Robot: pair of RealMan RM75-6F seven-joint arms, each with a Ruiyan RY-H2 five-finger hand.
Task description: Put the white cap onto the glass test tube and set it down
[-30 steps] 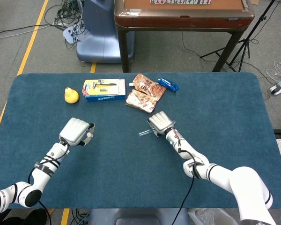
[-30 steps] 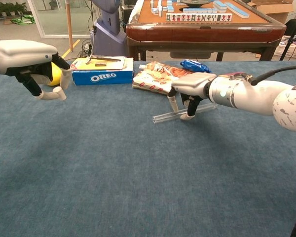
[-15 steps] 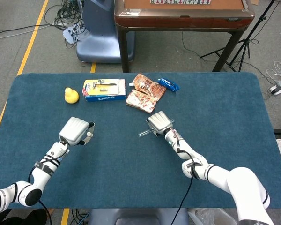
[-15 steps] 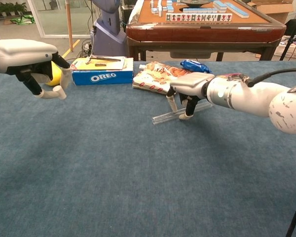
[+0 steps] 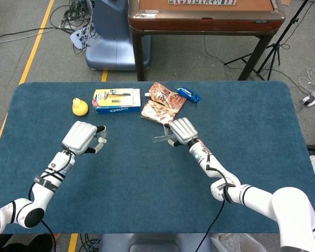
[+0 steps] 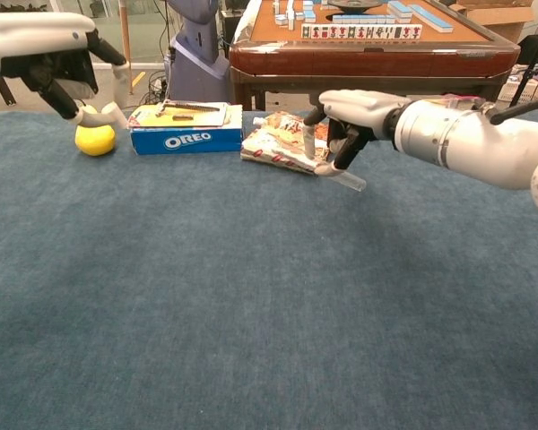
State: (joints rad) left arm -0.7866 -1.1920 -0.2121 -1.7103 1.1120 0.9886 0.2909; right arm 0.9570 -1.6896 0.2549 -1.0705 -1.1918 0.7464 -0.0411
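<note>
From the head view, we see the right robot hand grasping the glass test tube above the blue bench, the tube lying nearly level with its free end poking out toward the left robot hand. That left robot hand is curled in with something small and pale at its fingertips; we take it for the white cap, though it is too small to be sure. The two are well apart, so the capping is not yet done. Behind them lie a yellow pear, an Oreo box, a snack packet and a blue wrapper.

From the chest view, the right robot hand holds the tube pinched near its middle, tilted down to the right, clear of the cloth. The left robot hand hangs raised above the pear, beside the Oreo box, fingers bent around the pale cap.

We judge the risks plain: smooth glass held near its middle could swivel or slip and drop, and a misaligned cap could skid off the mouth. The tube looks empty; whether the box holds anything we cannot tell.
</note>
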